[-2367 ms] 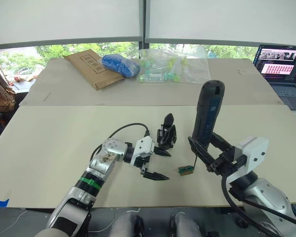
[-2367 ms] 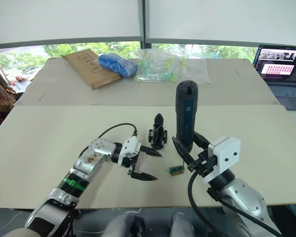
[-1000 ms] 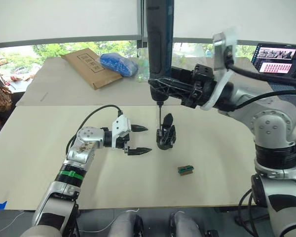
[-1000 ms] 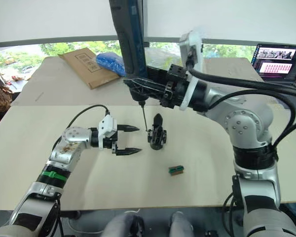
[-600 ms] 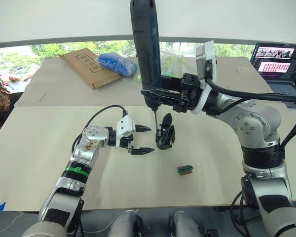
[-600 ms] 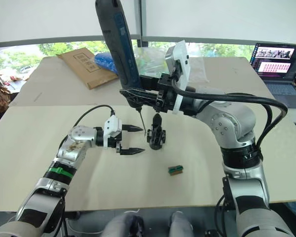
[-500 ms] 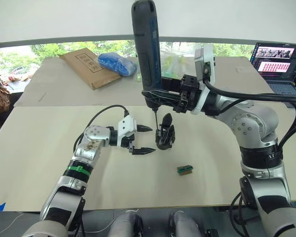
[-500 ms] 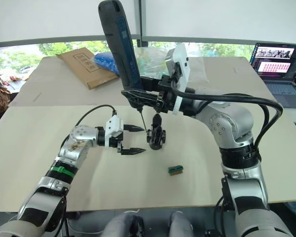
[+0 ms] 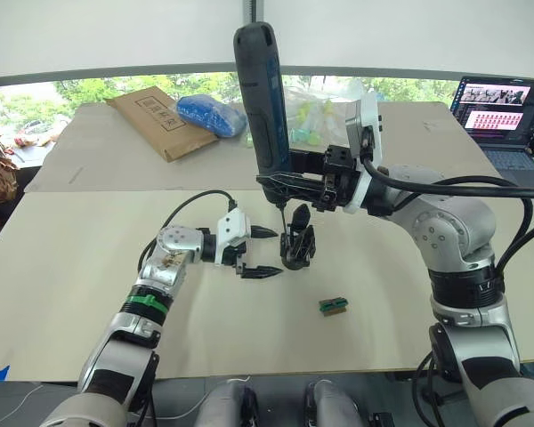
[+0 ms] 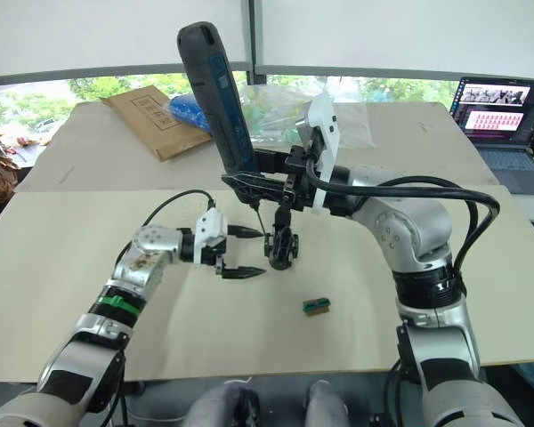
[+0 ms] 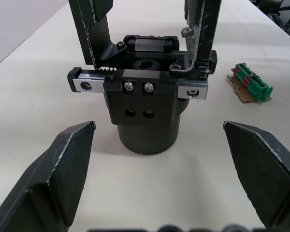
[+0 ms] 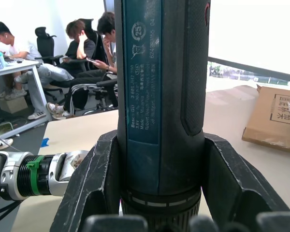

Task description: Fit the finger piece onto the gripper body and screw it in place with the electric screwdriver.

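The gripper body [image 9: 298, 247] stands upright mid-table, a squat black cylinder with a metal rail [image 11: 140, 87]. Two black uprights rise from that rail in the left wrist view. I cannot tell which of them is the finger piece. My right gripper [image 9: 289, 182] is shut on the electric screwdriver [image 9: 261, 98], held nearly upright above the body. Its thin bit [image 9: 281, 213] points down just at the body's left side. My left gripper [image 9: 271, 252] is open, level with the table, its fingertips [image 11: 63, 159] just left of the body and not touching it.
A small green block [image 9: 335, 305] lies on the table right of the body. At the back are a brown envelope [image 9: 157, 120], a blue bag [image 9: 215, 116] and a clear bag of green parts [image 9: 325, 107]. A laptop [image 9: 503, 107] sits far right. Seated people [image 12: 87, 43] show behind.
My right arm has raised the screwdriver from table level and lowered its bit to the gripper body. My left gripper backed away, then moved right again toward the body, staying open.
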{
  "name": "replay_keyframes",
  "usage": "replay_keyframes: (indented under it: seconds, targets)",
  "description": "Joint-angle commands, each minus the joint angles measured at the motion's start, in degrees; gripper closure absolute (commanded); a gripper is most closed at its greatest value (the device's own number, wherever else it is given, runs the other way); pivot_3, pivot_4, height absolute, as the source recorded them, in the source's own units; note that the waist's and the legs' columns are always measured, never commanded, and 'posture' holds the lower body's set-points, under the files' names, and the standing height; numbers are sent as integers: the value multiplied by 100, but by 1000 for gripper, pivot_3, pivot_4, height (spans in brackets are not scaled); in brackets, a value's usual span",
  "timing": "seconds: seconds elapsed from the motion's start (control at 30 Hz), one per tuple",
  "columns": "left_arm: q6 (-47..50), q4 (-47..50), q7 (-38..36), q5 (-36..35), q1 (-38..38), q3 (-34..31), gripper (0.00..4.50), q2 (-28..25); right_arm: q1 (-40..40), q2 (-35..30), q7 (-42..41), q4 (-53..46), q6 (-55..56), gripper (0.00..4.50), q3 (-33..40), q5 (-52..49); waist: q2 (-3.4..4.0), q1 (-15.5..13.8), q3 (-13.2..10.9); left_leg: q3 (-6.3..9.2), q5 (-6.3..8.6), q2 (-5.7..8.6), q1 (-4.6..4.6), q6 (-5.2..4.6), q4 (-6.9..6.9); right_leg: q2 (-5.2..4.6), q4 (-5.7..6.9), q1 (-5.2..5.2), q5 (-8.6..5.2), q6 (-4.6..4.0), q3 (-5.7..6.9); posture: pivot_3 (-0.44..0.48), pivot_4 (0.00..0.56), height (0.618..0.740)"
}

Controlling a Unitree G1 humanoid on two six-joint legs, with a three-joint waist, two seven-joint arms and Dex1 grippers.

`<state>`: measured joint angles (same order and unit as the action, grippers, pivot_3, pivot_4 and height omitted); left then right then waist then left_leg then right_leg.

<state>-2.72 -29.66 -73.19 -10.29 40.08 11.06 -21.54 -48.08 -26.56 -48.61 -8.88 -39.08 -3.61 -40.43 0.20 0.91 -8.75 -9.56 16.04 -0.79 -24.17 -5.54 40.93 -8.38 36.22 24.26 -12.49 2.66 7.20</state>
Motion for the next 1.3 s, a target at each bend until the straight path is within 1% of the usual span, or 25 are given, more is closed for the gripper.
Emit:
replay_keyframes:
  seconds: [0.03, 0.57, 1.3]
  targets:
    - [-124, 0, -9, 0, 143, -33, 0, 45, -77, 15, -104, -132, 300, 2597, 231, 44, 0, 2, 0, 0, 0, 0, 0, 0, 0, 0, 0, 0, 0, 0, 0, 0, 150, 732]
    - [-227, -193, -56, 91, 252, -34, 0, 169, -14, -76, -353, -115, 345, 2597, 275, 274, 0, 2, 0, 0, 0, 0, 0, 0, 0, 0, 0, 0, 0, 0, 0, 0, 150, 732]
    - [-207, -160, -55, 86, 251, -28, 0, 181, 72, -34, -416, -128, 418, 2597, 253, 417, 0, 3, 0, 1, 0, -1, 0, 0, 0, 0, 0, 0, 0, 0, 0, 0, 150, 732]
